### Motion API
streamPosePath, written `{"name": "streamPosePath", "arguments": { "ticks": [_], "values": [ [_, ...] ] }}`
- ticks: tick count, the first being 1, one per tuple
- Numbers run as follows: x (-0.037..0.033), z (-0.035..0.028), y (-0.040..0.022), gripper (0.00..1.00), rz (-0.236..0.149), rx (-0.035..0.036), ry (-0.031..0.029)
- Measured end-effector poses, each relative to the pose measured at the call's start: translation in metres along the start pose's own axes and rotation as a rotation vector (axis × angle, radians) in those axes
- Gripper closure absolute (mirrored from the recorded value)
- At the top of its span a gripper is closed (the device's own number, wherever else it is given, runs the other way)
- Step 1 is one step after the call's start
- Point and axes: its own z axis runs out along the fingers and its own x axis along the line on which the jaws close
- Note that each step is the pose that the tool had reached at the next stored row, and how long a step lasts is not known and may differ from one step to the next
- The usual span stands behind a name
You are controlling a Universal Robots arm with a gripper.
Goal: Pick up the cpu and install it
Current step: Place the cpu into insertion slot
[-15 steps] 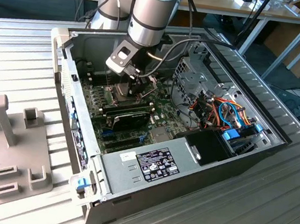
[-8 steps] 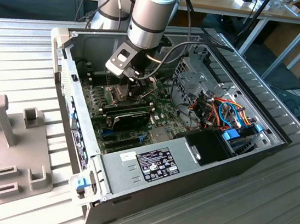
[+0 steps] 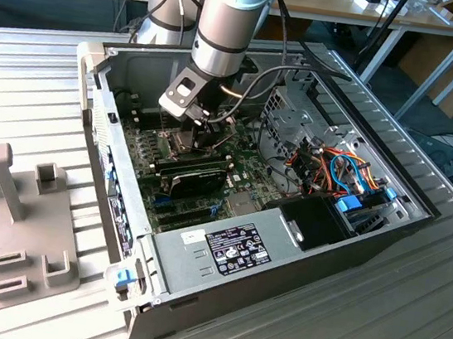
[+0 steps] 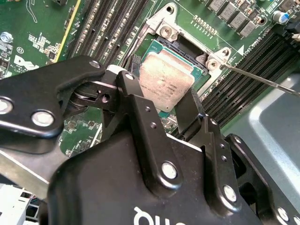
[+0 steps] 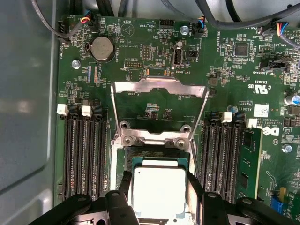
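1. The gripper (image 4: 159, 93) has its fingers pinched on the cpu (image 4: 165, 84), gripping two opposite edges, with the chip flat between them.
2. The cpu hangs right over the open socket (image 5: 154, 153), mid-motherboard (image 5: 154, 56). It looks just short of the socket's hinge edge, and the socket frame (image 5: 159, 101) is swung back.

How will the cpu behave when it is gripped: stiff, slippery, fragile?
The cpu looks thin, flat and metal-topped, so it is probably stiff and light. Its thin edges between the jaws may slip. Being flat, it is unlikely to roll.
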Motion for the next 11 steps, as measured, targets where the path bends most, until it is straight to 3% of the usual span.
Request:
{"name": "streamPosePath", "arguments": {
  "ticks": [11],
  "values": [
    [0.0001, -0.0022, 0.0000, 0.45, 0.000, -0.0001, 0.0003]
  ]
}}
